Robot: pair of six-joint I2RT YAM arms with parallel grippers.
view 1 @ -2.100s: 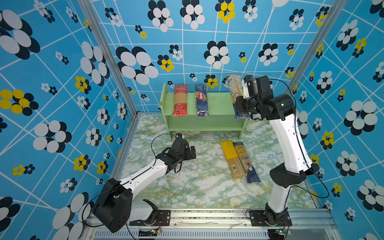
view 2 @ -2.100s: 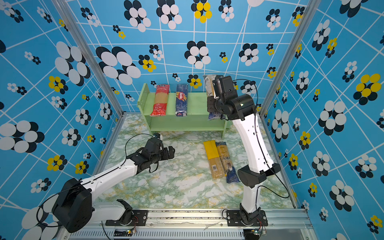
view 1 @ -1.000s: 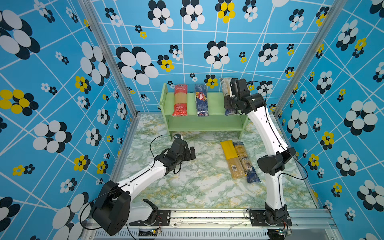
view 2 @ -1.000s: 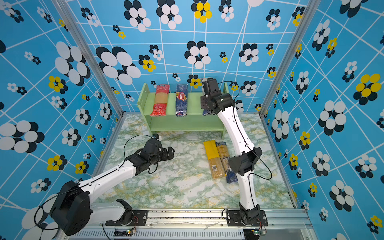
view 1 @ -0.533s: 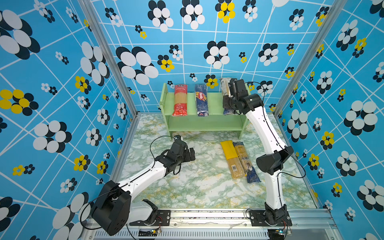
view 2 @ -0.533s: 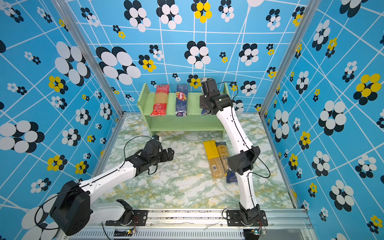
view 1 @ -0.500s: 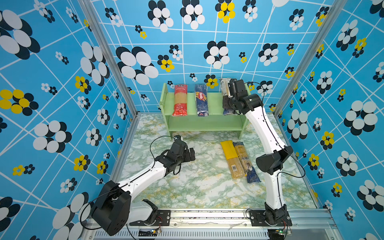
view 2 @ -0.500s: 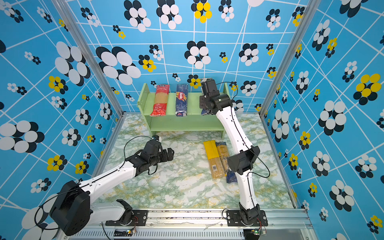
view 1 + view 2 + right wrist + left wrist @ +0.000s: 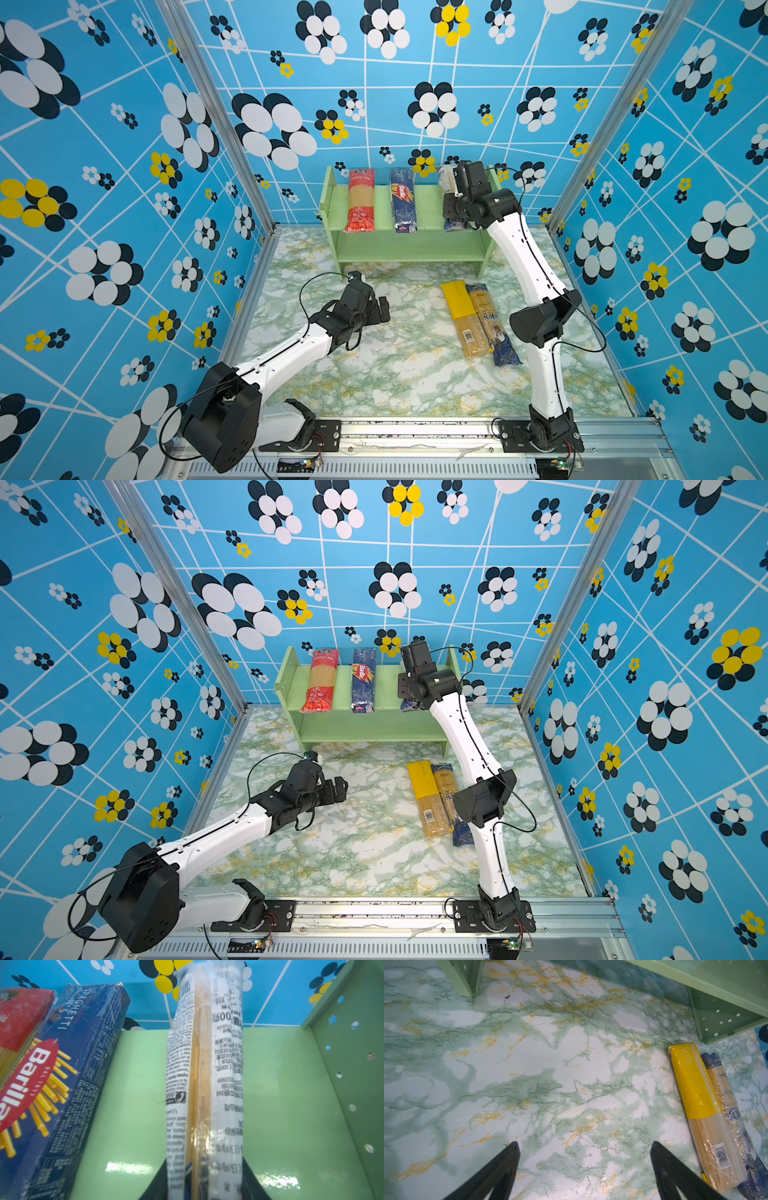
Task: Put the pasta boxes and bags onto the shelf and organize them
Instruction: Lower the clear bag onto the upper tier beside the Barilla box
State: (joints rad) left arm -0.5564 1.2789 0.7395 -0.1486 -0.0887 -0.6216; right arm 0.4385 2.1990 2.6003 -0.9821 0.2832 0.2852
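Pack: clear spaghetti bag with white printed label [image 9: 204, 1064], lying on top tier of pale green wooden shelf [image 9: 135, 1084].
Right claw [image 9: 204, 1164]: fingers flank bag's end; gripping or loose, cannot tell.
Left claw [image 9: 584, 1144]: spread wide, empty.
Views: print shows in right wrist view only; in both top views arm hides most of bag.

1. L arm [image 9: 286, 353]: smooth white shell links, black joint housings. Big black rounded shoulder block [image 9: 224, 419] at 7 o'clock in both top views.
2. R arm [image 9: 519, 249]: same white links w/ thin dark seam line and small dark screw dots; black elbow housing [image 9: 544, 322], black wrist block.
3. Thin black cables [image 9: 300, 293] loop off joints on both arms.
4. Base plates [image 9: 513, 436]: black, silver bolts, at 6 o'clock; red wires nearby.
5. L gripper [image 9: 584, 1145], R gripper [image 9: 204, 1167]: matte black fingers [image 9: 500, 1169], tapering to narrow tips.
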